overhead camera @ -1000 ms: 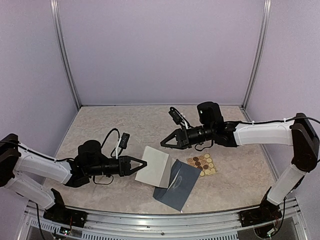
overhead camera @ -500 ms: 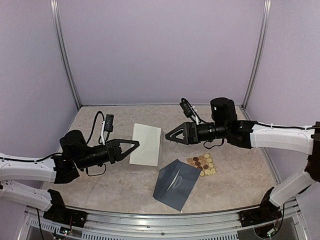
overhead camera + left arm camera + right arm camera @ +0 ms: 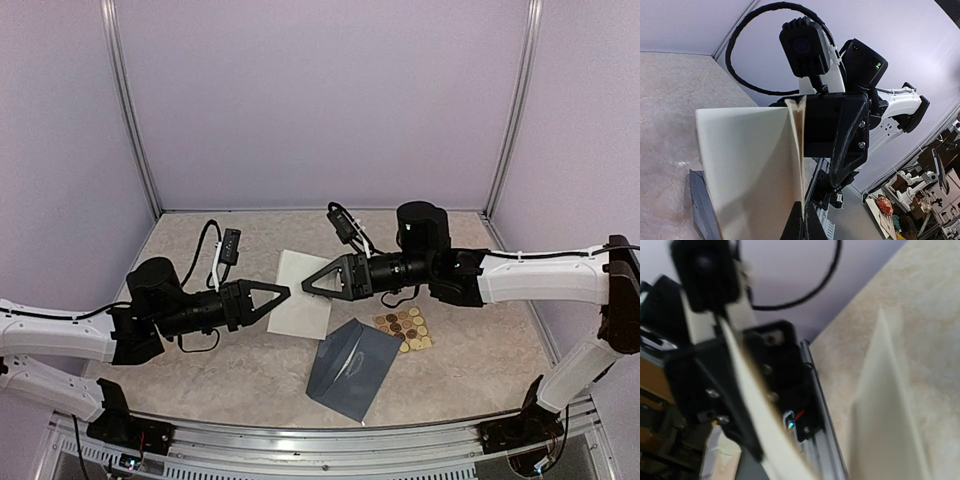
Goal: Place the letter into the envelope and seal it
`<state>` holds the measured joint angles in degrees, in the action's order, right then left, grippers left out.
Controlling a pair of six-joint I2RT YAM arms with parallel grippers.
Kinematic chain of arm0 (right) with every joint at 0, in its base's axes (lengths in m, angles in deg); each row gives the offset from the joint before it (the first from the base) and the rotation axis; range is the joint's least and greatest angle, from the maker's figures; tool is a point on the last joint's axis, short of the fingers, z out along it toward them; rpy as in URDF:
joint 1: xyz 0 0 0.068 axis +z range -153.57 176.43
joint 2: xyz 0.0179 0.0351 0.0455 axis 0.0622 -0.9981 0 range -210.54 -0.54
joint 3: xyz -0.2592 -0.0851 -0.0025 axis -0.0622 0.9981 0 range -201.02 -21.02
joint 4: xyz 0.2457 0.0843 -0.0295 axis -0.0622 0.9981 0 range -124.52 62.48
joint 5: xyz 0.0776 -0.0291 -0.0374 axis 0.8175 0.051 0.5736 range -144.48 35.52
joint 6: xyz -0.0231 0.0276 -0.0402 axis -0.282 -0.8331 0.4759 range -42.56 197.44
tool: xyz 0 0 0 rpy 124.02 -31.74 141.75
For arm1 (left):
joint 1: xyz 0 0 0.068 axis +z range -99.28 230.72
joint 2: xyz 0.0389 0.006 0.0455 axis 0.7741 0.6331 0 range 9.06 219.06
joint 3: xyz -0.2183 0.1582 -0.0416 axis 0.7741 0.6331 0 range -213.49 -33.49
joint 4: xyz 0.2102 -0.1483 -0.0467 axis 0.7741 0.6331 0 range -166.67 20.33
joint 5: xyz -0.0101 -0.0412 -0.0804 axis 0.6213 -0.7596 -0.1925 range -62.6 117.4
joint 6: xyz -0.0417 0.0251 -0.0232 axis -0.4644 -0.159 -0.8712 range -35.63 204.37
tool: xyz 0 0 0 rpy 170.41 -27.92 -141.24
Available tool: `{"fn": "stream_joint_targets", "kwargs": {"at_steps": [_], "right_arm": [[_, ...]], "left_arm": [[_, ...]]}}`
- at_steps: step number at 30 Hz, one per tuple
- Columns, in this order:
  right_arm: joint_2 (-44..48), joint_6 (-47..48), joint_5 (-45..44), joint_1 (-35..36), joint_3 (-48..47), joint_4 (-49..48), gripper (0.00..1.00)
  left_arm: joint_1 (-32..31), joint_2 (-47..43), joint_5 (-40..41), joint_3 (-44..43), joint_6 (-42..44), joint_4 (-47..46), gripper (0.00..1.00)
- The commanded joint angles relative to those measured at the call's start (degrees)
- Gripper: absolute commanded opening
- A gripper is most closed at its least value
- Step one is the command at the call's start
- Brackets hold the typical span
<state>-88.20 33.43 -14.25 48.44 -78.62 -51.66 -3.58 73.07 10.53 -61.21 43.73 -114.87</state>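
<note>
2 grippers meet at the middle of the table [image 3: 250,240], and you have the letter [image 3: 305,312] between them. Your left gripper [image 3: 283,292] comes in from the left with its fingers pressed together on the letter's left edge; the left wrist view shows the dark fingertips pinched on the cream sheet, with the fold running away from the camera. Your right gripper [image 3: 308,286] reaches in from the right, and its tips sit over the middle of the letter. They are about half open and closing, but the right wrist view is blurred, so I cannot tell whether they touch the paper yet.

The letter is a cream folded sheet, held up between the 2 arms.

The envelope [image 3: 352,370] lies flat on the table, nearer to you than the letter and to its right, with its triangular flap open. No gripper touches it. In the overhead view its far corner sits just beside the letter's near right corner.

1 small sheet of round stickers [image 3: 405,328] lies just beside the envelope's far right edge.
</note>
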Motion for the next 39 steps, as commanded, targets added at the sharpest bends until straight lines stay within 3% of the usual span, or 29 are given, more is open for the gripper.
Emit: {"fn": "stream_joint_targets", "kwargs": {"at_steps": [1,2,8,9,18,23,29,36,38,39], "right_arm": [[0.35,-1.24,0.84,0.46,-1.06,-4.37,0.47],[0.52,-1.36,0.82,0.46,-0.74,-4.51,0.38],[0.65,-2.72,1.6,0.42,1.03,-6.71,0.06],[0.65,-2.62,1.62,0.41,1.08,-6.69,0.0],[1.81,-1.35,5.59,0.46,2.22,-9.04,0.0],[2.29,-0.9,7.59,0.48,2.33,-9.99,0.0],[1.68,0.89,5.83,0.45,1.86,-6.48,0.0],[0.65,3.42,2.64,0.42,1.02,-0.82,0.0],[1.21,4.72,-0.88,0.51,0.55,3.09,0.0],[1.58,5.31,-3.54,0.47,0.35,5.64,0.17]], "left_arm": [[-0.35,0.21,-0.09,-1.18,0.92,-0.75,0.0],[-0.36,0.16,0.09,-1.1,0.92,-0.74,0.0],[-0.34,0.15,1.58,-0.88,0.83,0.83,0.0],[-0.24,0.15,2.25,-0.92,0.94,1.82,0.04],[0.41,-0.14,3.56,-1.15,1.28,5.67,0.51],[0.43,1.82,-0.77,-1.63,0.47,3.81,0.62],[0.43,2.05,-3.77,-1.12,-0.27,0.29,0.43],[0.56,1.78,-4.66,0.02,-1.65,-1.59,0.04],[0.52,2.12,-3.79,0.0,-1.75,-0.57,0.0],[0.51,2.27,-3.09,-0.17,-1.74,0.4,0.0]]}}
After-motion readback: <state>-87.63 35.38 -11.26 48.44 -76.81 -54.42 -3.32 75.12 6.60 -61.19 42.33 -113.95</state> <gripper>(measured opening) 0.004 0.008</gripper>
